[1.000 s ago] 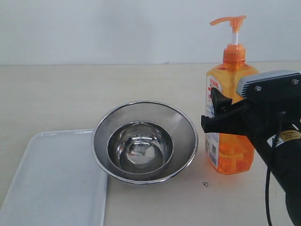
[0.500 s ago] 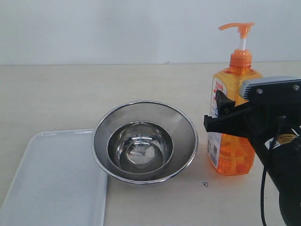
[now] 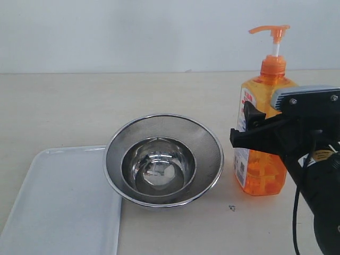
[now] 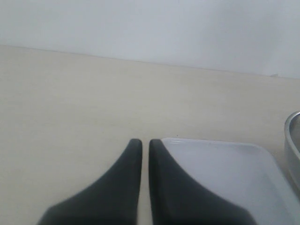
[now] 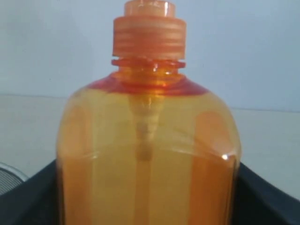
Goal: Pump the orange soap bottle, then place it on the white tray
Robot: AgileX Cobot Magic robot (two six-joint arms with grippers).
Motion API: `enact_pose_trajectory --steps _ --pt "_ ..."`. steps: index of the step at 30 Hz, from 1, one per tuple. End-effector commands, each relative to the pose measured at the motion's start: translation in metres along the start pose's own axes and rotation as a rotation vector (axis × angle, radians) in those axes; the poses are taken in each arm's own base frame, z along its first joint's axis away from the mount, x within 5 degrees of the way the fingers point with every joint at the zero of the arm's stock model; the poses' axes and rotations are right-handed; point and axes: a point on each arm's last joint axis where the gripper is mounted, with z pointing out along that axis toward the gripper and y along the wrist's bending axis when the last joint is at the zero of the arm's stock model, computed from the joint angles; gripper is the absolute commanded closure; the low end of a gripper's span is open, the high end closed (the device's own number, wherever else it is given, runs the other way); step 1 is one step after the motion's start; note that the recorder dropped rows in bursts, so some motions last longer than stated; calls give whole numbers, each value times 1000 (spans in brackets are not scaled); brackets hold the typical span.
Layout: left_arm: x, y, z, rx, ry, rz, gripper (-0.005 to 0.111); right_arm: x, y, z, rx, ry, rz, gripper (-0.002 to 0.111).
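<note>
The orange soap bottle (image 3: pixel 264 172) stands upright on the right of the table, its pump head up. My right gripper (image 3: pixel 251 132) is shut on the bottle's body from the right side. In the right wrist view the orange soap bottle (image 5: pixel 147 150) fills the space between the two black fingers (image 5: pixel 265 199). The white tray (image 3: pixel 58 202) lies flat at the front left, with nothing on it. My left gripper (image 4: pixel 145 143) is shut with nothing in it and hovers over the near corner of the white tray (image 4: pixel 225 173).
A round steel mesh bowl (image 3: pixel 211 159) with a smaller shiny steel bowl (image 3: pixel 158 169) inside sits between tray and bottle, overlapping the tray's right edge. Its rim (image 4: pixel 293 140) shows in the left wrist view. A pale wall runs behind the table.
The bottle and my right gripper have shifted together a little to the right, away from the mesh bowl. Bowl and tray have not moved.
</note>
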Motion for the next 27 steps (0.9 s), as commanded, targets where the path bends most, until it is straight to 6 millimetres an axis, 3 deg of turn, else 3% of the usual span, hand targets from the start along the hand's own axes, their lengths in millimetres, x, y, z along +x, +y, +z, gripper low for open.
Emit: enact_pose_trajectory --steps 1,3,6,27 --pt "1 0 0 3 2 2 102 5 1 0 -19 63 -2 46" --pt "1 0 0 3 2 2 102 7 1 0 -16 78 2 27" --pt "1 0 0 3 2 2 102 10 0 -1 -10 112 25 19" --pt "1 0 0 3 2 2 102 27 1 -4 -6 303 47 19"
